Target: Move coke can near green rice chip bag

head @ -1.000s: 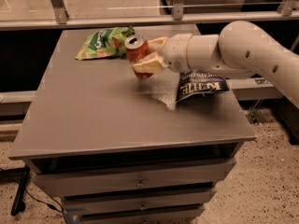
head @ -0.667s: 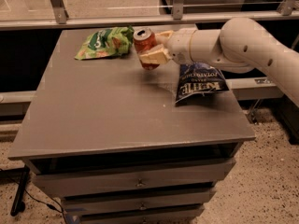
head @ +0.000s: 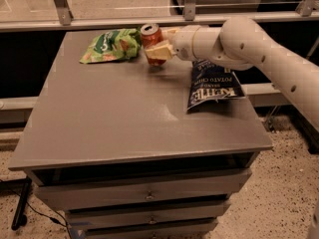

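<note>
Your gripper [head: 156, 52] sits over the far middle of the grey table [head: 114, 128], at the end of the white arm [head: 249, 44] that reaches in from the right. Its fingers are clenched around the coke can [head: 150, 38], one pale pad [head: 158, 51] pressed across the can's lower front. The can stands roughly upright with its silver top showing. You cannot tell whether its base touches the tabletop.

The can is just to the right of the green rice chip bag [head: 111, 45], very close to the bag's right end; whether the two touch is not clear. The green bag lies flat and wrinkled close to the far edge, left of centre.

A dark blue Kettle potato chip bag [head: 212, 85] lies flat to the right, partly under the arm and close to the right edge of the table. It is well apart from the green bag.

Both bags look shut, so you cannot see their contents. Below the tabletop are three drawer fronts [head: 149, 195], all pushed in, with their insides hidden.

For room, you have the whole near half and the left side of the tabletop as open grey surface. A rail [head: 124, 21] runs along just behind the far edge.

Count: one can, two bags, one gripper, three drawers.
</note>
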Controlling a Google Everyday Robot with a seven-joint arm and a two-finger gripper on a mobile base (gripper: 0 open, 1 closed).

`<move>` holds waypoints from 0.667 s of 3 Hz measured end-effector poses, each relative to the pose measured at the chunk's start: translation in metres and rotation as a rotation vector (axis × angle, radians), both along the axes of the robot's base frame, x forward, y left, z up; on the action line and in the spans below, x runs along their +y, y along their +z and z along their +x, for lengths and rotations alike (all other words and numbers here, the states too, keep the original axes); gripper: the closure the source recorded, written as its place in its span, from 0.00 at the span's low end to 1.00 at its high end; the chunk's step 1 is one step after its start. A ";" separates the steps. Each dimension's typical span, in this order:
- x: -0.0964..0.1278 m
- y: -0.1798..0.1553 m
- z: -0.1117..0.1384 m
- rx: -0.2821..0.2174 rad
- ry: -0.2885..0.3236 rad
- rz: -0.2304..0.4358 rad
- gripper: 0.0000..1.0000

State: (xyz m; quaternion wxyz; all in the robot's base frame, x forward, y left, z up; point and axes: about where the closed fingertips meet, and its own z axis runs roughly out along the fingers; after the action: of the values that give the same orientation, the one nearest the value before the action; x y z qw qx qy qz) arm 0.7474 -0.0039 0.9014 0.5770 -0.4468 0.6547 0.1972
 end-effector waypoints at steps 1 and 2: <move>0.013 -0.012 0.017 0.021 -0.007 0.035 1.00; 0.020 -0.018 0.025 0.037 -0.017 0.066 0.82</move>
State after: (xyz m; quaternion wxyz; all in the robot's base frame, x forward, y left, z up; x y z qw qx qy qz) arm 0.7727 0.0158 0.8834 0.5810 -0.4182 0.6620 0.2220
